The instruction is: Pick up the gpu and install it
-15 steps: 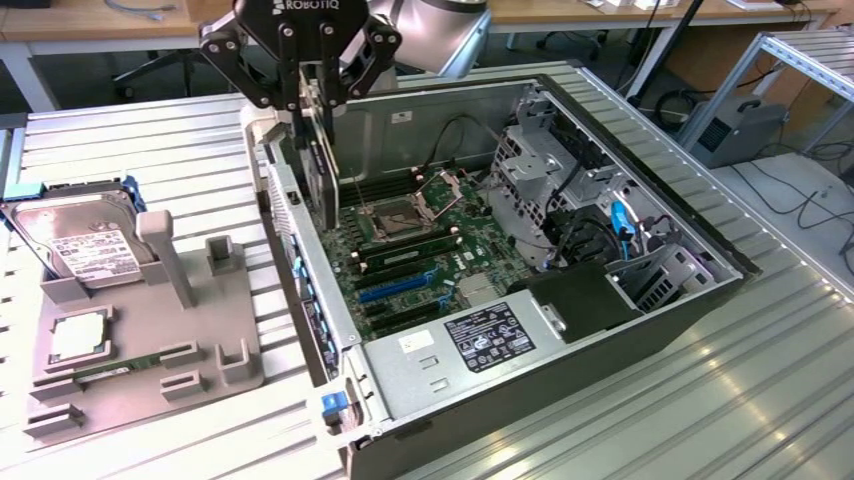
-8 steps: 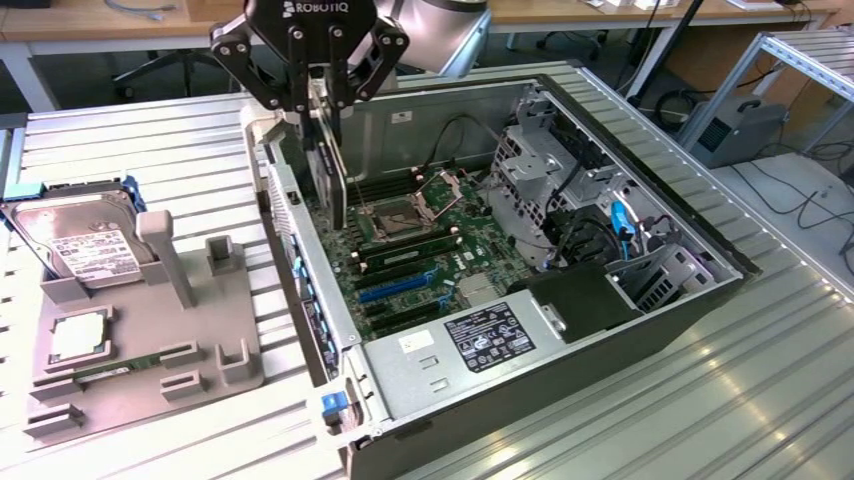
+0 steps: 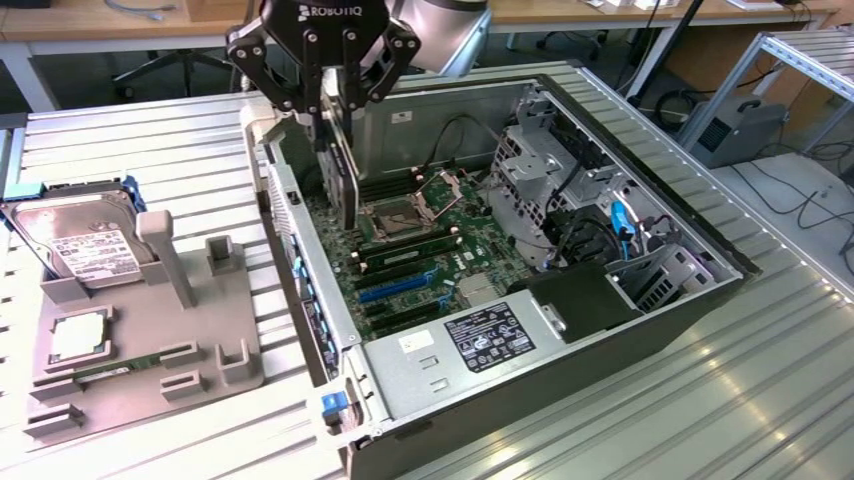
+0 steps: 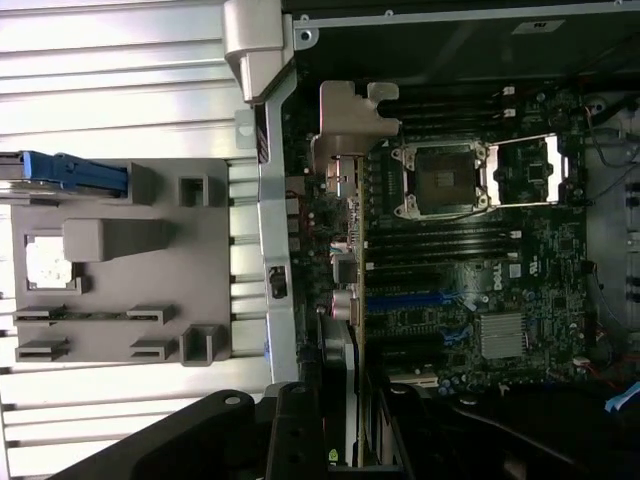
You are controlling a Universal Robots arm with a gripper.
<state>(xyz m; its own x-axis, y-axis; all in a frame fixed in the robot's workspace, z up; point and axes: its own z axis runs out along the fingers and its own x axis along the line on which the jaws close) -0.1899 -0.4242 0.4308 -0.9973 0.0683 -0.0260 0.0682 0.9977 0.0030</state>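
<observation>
**A:** What sits closest?

**B:** On the ribbed counter (image 3: 747, 400) there's a grey holder (image 3: 134, 345). A hard drive (image 3: 83, 250) leans at its far end. Just beside the holder is the open computer case (image 3: 654, 325).

**A:** And inside the case?

**B:** The motherboard (image 3: 434, 260) lies flat, with its processor socket (image 3: 400, 215) uncovered.

**A:** Where's the gpu?

**B:** The gpu (image 3: 342, 170) hangs upright on edge over the board, near the case wall on the exterior view's left. The pincer (image 3: 334, 95) is clamped on its upper edge. I cannot tell whether the lower edge touches the board.
</observation>
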